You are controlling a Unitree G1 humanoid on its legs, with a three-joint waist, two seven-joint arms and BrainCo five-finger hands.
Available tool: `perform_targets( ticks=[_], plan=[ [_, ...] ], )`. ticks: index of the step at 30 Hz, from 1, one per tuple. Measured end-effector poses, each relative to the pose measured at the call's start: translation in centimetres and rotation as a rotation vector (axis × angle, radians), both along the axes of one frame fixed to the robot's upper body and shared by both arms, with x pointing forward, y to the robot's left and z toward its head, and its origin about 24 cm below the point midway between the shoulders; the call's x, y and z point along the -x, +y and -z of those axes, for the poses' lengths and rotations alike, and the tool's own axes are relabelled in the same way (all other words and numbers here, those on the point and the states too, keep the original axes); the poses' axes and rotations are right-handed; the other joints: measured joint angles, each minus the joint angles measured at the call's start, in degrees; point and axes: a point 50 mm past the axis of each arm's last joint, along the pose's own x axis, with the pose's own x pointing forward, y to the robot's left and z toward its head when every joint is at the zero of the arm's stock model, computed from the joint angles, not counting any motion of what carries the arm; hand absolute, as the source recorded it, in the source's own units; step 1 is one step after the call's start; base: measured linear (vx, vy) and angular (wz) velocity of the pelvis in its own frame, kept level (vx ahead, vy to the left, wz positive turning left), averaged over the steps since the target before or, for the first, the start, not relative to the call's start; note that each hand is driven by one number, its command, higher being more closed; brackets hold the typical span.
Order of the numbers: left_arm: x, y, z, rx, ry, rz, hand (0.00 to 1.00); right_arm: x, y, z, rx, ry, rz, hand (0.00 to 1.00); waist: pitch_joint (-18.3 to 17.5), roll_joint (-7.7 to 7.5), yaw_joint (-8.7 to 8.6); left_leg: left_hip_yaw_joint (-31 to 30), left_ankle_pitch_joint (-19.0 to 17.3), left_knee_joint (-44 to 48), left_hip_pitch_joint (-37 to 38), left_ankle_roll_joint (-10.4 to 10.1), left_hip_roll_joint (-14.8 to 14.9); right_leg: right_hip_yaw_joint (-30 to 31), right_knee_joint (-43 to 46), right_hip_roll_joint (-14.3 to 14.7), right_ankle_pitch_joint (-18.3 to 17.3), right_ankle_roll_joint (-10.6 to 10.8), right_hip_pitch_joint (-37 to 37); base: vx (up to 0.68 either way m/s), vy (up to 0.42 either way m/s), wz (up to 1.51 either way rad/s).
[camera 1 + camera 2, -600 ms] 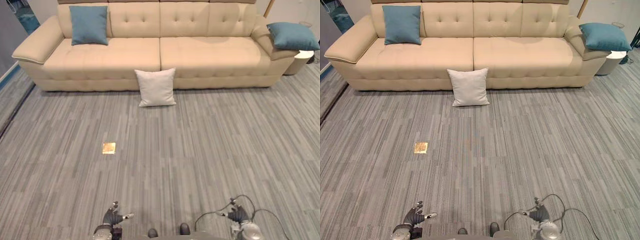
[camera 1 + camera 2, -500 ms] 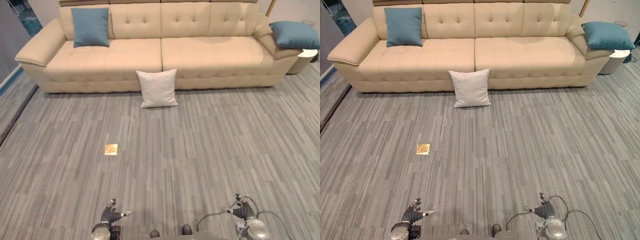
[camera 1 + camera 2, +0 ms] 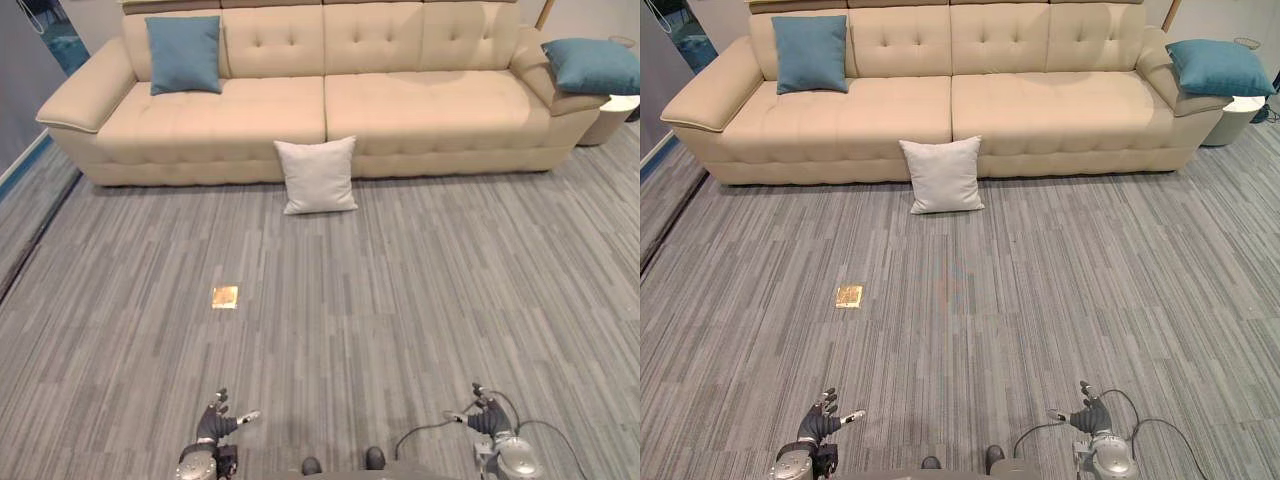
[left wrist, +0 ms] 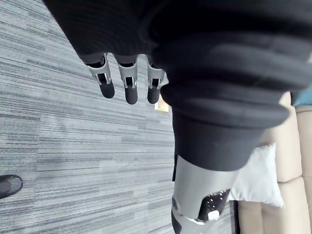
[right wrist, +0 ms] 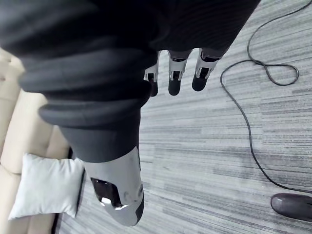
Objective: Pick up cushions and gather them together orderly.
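Note:
A white cushion (image 3: pixel 317 176) stands on the carpet, leaning against the front of the beige sofa (image 3: pixel 400 110). One teal cushion (image 3: pixel 184 54) rests upright against the sofa's left backrest. Another teal cushion (image 3: pixel 592 66) lies on the sofa's right armrest. My left hand (image 3: pixel 214 430) hangs low at the bottom left, fingers straight and holding nothing. My right hand (image 3: pixel 487 424) hangs at the bottom right, also open and empty. The white cushion (image 4: pixel 257 178) appears far past the left hand's thumb (image 4: pixel 197 192), and the same cushion (image 5: pixel 46 185) lies beyond the right hand's fingers (image 5: pixel 174 80).
Grey striped carpet (image 3: pixel 400 300) stretches between me and the sofa. A small gold floor plate (image 3: pixel 224 296) is set into it at the left. A round white side table (image 3: pixel 614 118) stands by the sofa's right end.
The whole picture has shifted slightly, so the camera moved. Both hands sit a little higher in view. The cushions have not moved.

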Motion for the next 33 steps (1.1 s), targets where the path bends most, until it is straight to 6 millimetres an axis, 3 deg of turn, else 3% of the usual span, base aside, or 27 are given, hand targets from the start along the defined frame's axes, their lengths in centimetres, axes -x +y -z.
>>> perform_targets(
  ticks=[5, 7, 9, 10, 11, 12, 13, 15, 18, 19, 20, 21, 22, 23, 25, 26, 27, 28, 29, 31, 33],
  plan=[
    [-0.6, 0.0, -0.4, 0.003, -0.028, -0.004, 0.00, -0.4, 0.7, 0.3, -0.046, -0.012, 0.030, 0.00, 0.4, -0.67, -0.02, 0.6, -1.0, 2.1, -3.5, 0.8, 0.0, 0.5, 2.1, -0.1, -1.0, 0.4, -3.7, 0.02, 0.008, -0.04],
    [-0.9, 0.0, -0.6, 0.001, -0.049, -0.006, 0.00, -0.7, 0.8, 0.4, -0.056, -0.009, 0.039, 0.00, 0.5, -0.86, 0.25, 1.8, -2.7, 4.2, -4.6, 1.3, -0.1, 1.4, 5.8, -0.3, -3.3, 0.8, -5.9, 0.06, 0.026, -0.22],
    [-1.1, 0.0, -0.8, 0.008, -0.063, -0.018, 0.00, -1.0, 0.8, 0.3, -0.066, -0.019, 0.048, 0.00, 0.7, -0.97, 0.71, 2.8, -5.2, 6.6, -5.1, 1.7, -0.5, 2.1, 11.4, -0.9, -6.6, 2.2, -8.2, 0.08, 0.040, -0.28],
    [-1.3, -0.1, -0.9, 0.009, -0.072, -0.015, 0.00, -1.1, 0.8, 0.3, -0.073, -0.023, 0.057, 0.00, 0.9, -0.90, 0.78, 3.5, -7.3, 7.7, -4.6, 2.4, -0.8, 2.0, 16.7, -1.7, -8.6, 4.8, -9.8, 0.09, 0.064, -0.29],
    [-1.6, -0.1, -1.0, 0.008, -0.079, -0.012, 0.00, -1.2, 0.9, 0.3, -0.077, -0.023, 0.052, 0.00, 1.7, -0.68, 0.77, 3.6, -8.4, 7.6, -3.2, 2.9, -1.0, 0.6, 26.1, -2.1, -9.1, 5.6, -13.2, 0.13, 0.081, -0.23],
    [-1.8, -0.1, -1.1, 0.005, -0.085, -0.007, 0.00, -1.4, 1.1, 0.3, -0.080, -0.027, 0.043, 0.00, 2.3, -0.57, 0.59, 3.4, -8.7, 7.5, -1.7, 3.4, -1.2, -0.8, 31.4, -2.7, -9.4, 5.8, -15.6, 0.26, 0.078, -0.03],
    [-2.2, -0.1, -1.3, -0.003, -0.091, 0.013, 0.00, -1.0, 1.4, 0.5, -0.088, -0.016, 0.043, 0.00, 3.3, -0.65, -0.20, 3.0, -9.7, 7.5, 1.1, 4.3, -1.4, -4.0, 38.3, -4.1, -11.3, 4.5, -18.5, 0.29, 0.066, 0.09],
    [-2.7, -0.1, -1.5, -0.007, -0.102, 0.026, 0.00, -0.9, 1.3, 0.5, -0.087, -0.012, 0.044, 0.00, 3.6, -0.19, -0.23, 2.7, -10.7, 7.5, 2.6, 3.6, -1.2, -6.5, 37.7, -4.4, -12.3, 3.2, -21.7, 0.29, 0.045, 0.09],
    [-5.0, -0.3, -2.3, -0.011, -0.157, 0.054, 0.00, -1.0, 1.2, 0.4, -0.087, -0.019, 0.050, 0.00, 5.8, 0.68, -2.12, -0.6, -11.6, 6.1, 5.4, 2.9, 1.0, -9.4, 25.0, -2.9, -9.1, 2.6, -25.7, 0.47, -0.036, 0.61],
    [-5.5, -0.4, -2.6, -0.011, -0.172, 0.062, 0.00, -1.0, 1.2, 0.4, -0.086, -0.018, 0.050, 0.00, 6.4, 0.35, -3.43, -2.2, -11.7, 4.6, 7.3, 1.5, 1.7, -9.3, 17.4, -1.7, -4.7, 2.5, -26.3, 0.54, -0.107, 0.79],
    [-5.7, -0.4, -2.6, -0.012, -0.175, 0.064, 0.00, -0.7, 1.2, 0.5, -0.086, -0.011, 0.050, 0.00, 6.5, 0.04, -3.64, -3.2, -12.6, 4.2, 9.1, -0.2, 1.8, -8.4, 12.8, -1.7, -0.6, 1.7, -26.9, 0.72, -0.169, 0.70],
    [-5.6, -0.5, -2.6, -0.011, -0.174, 0.064, 0.00, -0.5, 1.1, 0.5, -0.083, -0.009, 0.052, 0.00, 6.3, -0.54, -3.75, -3.6, -13.3, 4.3, 10.2, -1.3, 1.9, -7.7, 13.3, -1.7, 2.9, 0.7, -27.3, 0.52, -0.143, 0.55],
    [-5.5, -0.6, -2.5, -0.007, -0.167, 0.062, 0.00, -0.1, 0.9, 0.6, -0.079, -0.001, 0.055, 0.00, 6.2, -0.65, -3.87, -4.4, -14.1, 5.2, 11.0, -2.7, 2.6, -7.7, 16.6, -1.9, 7.7, -2.6, -27.6, 0.63, -0.201, 0.28],
    [-5.6, -0.7, -2.4, -0.002, -0.166, 0.063, 0.00, -0.7, 0.9, 0.3, -0.078, -0.018, 0.053, 0.00, 6.4, 0.32, -3.66, -4.5, -13.6, 7.8, 10.4, -4.3, 3.7, -8.7, 21.1, -1.8, 4.2, -3.8, -28.8, 0.61, -0.232, 0.31],
    [-5.4, -1.0, -2.2, 0.009, -0.160, 0.058, 0.00, -1.4, 1.0, 0.0, -0.079, -0.045, 0.041, 0.00, 6.9, 0.73, -3.57, -4.2, -8.8, 23.6, 4.6, -10.2, 5.1, -9.5, 23.7, -2.1, -1.8, -4.3, -26.2, 0.62, -0.262, 0.29],
    [-5.1, -1.5, -2.0, 0.025, -0.152, 0.050, 0.00, -1.5, 1.0, -0.2, -0.076, -0.054, 0.037, 0.00, 7.5, 1.46, -3.38, -4.1, -1.5, 38.9, -0.6, -10.3, 7.4, -10.2, 22.2, -1.4, -3.9, -5.0, -20.8, 0.74, -0.298, 0.19],
    [-4.4, -1.7, -1.7, 0.035, -0.140, 0.040, 0.00, -2.0, 1.5, -0.4, -0.079, -0.071, 0.011, 0.00, 7.5, 1.54, -2.89, -2.2, -1.6, 51.4, -4.9, -9.5, 11.0, -10.2, 20.2, -0.2, -5.2, -5.9, -15.4, 0.73, -0.278, 0.05],
    [-4.1, -1.8, -1.6, 0.039, -0.135, 0.037, 0.00, -2.3, 1.8, -0.7, -0.087, -0.091, 0.002, 0.00, 7.6, 1.41, -2.63, -0.6, -2.4, 55.9, -6.6, -8.4, 12.5, -9.9, 18.9, 0.4, -5.6, -6.3, -12.7, 0.67, -0.232, -0.23],
    [-4.0, -2.0, -1.6, 0.047, -0.137, 0.036, 0.00, -3.0, 2.3, -1.3, -0.106, -0.140, 0.006, 0.00, 7.9, 0.45, -1.34, 2.1, -4.0, 60.9, -10.2, -5.8, 14.0, -8.9, 16.2, 0.5, -7.0, -6.5, -7.8, 0.42, -0.125, -0.26],
    [-4.3, -2.6, -1.9, 0.062, -0.162, 0.039, 0.00, -3.7, 2.5, -1.9, -0.111, -0.186, 0.004, 0.00, 8.0, -0.06, 0.10, 5.7, -5.0, 60.7, -16.1, -4.3, 15.4, -7.7, 12.7, 0.5, -8.1, -6.5, -3.0, 0.47, -0.093, -0.30],
    [-4.5, -2.8, -2.0, 0.067, -0.172, 0.041, 0.00, -4.0, 2.4, -2.2, -0.111, -0.196, 0.002, 0.00, 8.0, -0.02, 1.00, 7.5, -5.7, 54.2, -22.4, -3.2, 15.2, -7.2, 9.4, 0.4, -9.0, -6.1, 1.2, 0.46, -0.019, -0.17]
  ],
)
